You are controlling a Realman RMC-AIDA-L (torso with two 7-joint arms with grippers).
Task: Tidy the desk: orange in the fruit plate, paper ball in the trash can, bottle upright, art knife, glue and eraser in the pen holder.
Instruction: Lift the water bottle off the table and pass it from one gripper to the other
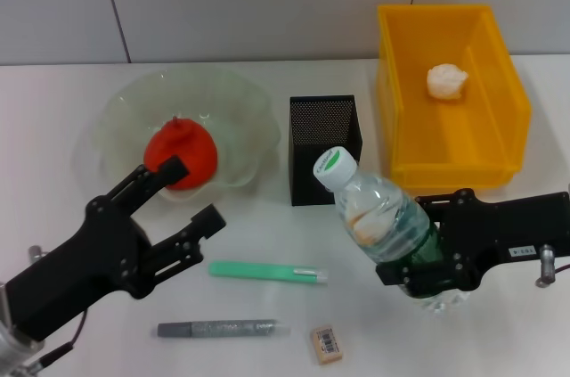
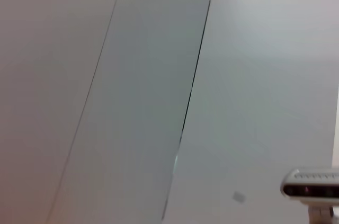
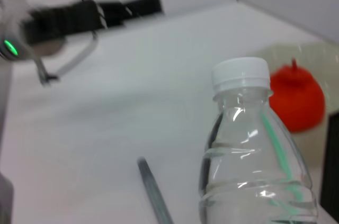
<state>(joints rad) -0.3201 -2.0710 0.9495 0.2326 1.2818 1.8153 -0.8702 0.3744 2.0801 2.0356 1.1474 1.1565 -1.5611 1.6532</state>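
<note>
The bottle (image 1: 383, 217) is tilted, cap toward the pen holder (image 1: 325, 161), its lower body clamped in the right gripper (image 1: 426, 263) near the front right of the desk (image 1: 267, 332); this looks like bringing its cap to the left gripper. Next it must be brought, still held, cap first between the fingers of the left gripper (image 1: 183, 199), which hangs spread and empty just before the fruit plate (image 1: 125, 110), orange (image 1: 183, 154) already inside

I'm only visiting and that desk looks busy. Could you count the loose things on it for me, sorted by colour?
Red-orange: 1, the orange
Pale green: 1, the fruit plate
Green: 1, the green pen-like tool
Black: 1, the pen holder
Yellow: 1, the trash can
White: 1, the paper ball
Clear: 1, the bottle
Grey: 1, the grey stick
Tan: 1, the eraser
Total: 9
</note>
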